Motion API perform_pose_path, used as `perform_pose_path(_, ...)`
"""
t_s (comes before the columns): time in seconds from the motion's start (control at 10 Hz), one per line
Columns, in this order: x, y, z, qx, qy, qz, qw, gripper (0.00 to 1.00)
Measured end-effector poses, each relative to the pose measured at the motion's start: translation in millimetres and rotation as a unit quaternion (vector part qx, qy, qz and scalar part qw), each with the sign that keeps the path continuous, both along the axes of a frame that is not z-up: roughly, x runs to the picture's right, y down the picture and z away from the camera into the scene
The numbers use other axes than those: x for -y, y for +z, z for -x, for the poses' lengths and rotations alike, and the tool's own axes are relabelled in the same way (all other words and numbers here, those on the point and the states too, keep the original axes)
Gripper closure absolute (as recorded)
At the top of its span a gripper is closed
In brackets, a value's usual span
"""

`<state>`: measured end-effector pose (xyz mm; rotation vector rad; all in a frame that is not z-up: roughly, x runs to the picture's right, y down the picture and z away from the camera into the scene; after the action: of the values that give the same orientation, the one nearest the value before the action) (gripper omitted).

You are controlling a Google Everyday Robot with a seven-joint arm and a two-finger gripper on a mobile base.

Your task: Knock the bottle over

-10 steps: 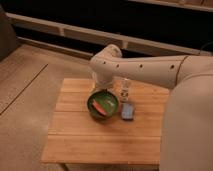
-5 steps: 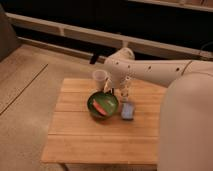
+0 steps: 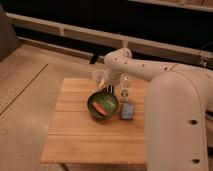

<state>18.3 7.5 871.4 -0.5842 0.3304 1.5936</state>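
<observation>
Hand (image 3: 111,85): mine, hanging low at the end of my arm over the back of the surface (image 3: 85,140), between the pale cup (image 3: 98,77) and the bottle (image 3: 125,86). Whether it is open or closed I cannot tell, and I see nothing held in it. I judge that it is placed there so that a sideways sweep would meet the bottle's body.

Bottle: small, clear, pale cap. It stands toward the back of the surface, right of centre, just beside my hand on the side away from the cup. Contact with the hand is possible but unclear from this angle. Its long axis is vertical, with the cap pointing straight up and the base flat on the wood. It is upright, so the task is not yet done. A push high on the body should tip it more readily than one near the base.

Green bowl (image 3: 102,105): in front of the hand, near the middle of the surface, with something reddish lying inside.

Blue object (image 3: 128,111): flat, just right of the bowl and directly in front of the bottle. A forward fall would land on it.

Pale cup: upright, behind the bowl.
</observation>
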Motion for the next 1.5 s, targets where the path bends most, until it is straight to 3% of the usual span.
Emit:
perform_pose_path(0.2,-9,15.4,-5,0.013,-0.002,0.021,0.9997,0.35)
perform_pose_path(0.4,-7,19.7,-16,0.009,-0.002,0.026,0.9996,0.35)
perform_pose_path(0.6,-3,19.7,-30,-0.01,0.003,0.032,0.9994,0.35)
perform_pose_path(0.8,-3,16.0,-43,-0.032,-0.01,0.039,0.9987,0.35)
perform_pose_path(1.1,2,-2.8,-75,-0.077,-0.047,0.046,0.9949,0.35)
perform_pose_path(1.2,1,-18.2,-96,-0.103,-0.06,0.051,0.9916,0.35)
perform_pose_path(1.5,-6,-46.3,-130,-0.145,-0.058,0.056,0.9861,0.35)
